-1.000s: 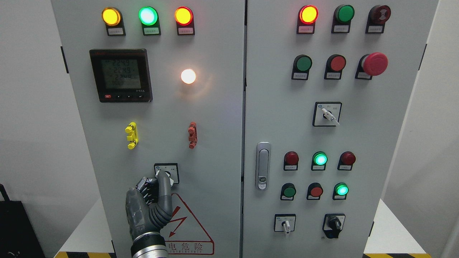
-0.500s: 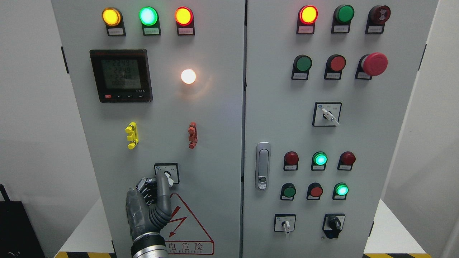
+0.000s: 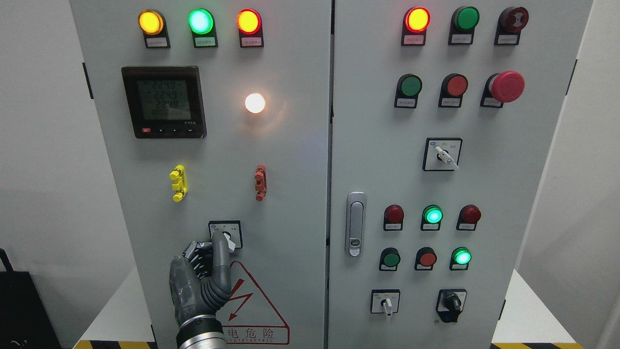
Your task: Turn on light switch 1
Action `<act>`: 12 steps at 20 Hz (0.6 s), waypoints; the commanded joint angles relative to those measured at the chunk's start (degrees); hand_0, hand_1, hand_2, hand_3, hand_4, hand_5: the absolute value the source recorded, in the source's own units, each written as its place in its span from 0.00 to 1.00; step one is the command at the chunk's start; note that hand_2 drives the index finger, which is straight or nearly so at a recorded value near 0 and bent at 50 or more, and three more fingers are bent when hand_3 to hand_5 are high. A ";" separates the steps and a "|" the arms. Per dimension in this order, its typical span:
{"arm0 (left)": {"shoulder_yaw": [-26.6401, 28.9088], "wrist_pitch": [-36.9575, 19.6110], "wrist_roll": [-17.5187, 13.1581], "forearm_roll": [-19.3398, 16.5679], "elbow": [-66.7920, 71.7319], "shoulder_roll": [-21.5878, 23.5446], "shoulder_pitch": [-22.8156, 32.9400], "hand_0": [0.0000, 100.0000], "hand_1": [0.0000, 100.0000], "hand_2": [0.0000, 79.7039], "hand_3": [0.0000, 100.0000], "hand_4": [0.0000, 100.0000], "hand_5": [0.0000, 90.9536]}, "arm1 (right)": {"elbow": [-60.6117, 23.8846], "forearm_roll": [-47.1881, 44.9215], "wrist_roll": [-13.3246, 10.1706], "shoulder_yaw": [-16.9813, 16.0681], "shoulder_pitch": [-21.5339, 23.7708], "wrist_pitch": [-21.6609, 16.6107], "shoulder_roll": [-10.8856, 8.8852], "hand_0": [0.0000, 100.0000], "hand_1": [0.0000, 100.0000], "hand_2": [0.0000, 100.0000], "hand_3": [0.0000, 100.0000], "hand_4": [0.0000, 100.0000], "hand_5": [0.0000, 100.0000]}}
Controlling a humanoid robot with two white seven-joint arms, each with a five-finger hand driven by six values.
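One hand in view: my left hand, rising from the bottom edge against the left cabinet door. Thumb extended upward, tip touching the selector switch low on that door; other fingers curled, hand gripping the switch lever. Switch lever points down-right. White lamp above is lit. Warning triangle sits just right of my hand. Bare panel lies left and right of the switch; door seam well to the right.
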 commanded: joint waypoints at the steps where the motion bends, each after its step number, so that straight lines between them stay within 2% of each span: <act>1: -0.03 -0.43 -0.33 0.00 0.01 -0.02 -0.09 0.41 0.28 0.78 0.89 0.85 0.78 | 0.00 0.00 0.03 0.02 0.00 0.00 0.00 0.00 0.00 0.00 0.00 0.00 0.00; 12: -0.03 -0.52 -0.33 0.00 -0.08 0.06 0.09 0.36 0.26 0.79 0.89 0.85 0.78 | 0.00 0.00 0.03 0.02 0.00 0.00 0.00 0.00 0.00 0.00 0.00 0.00 0.00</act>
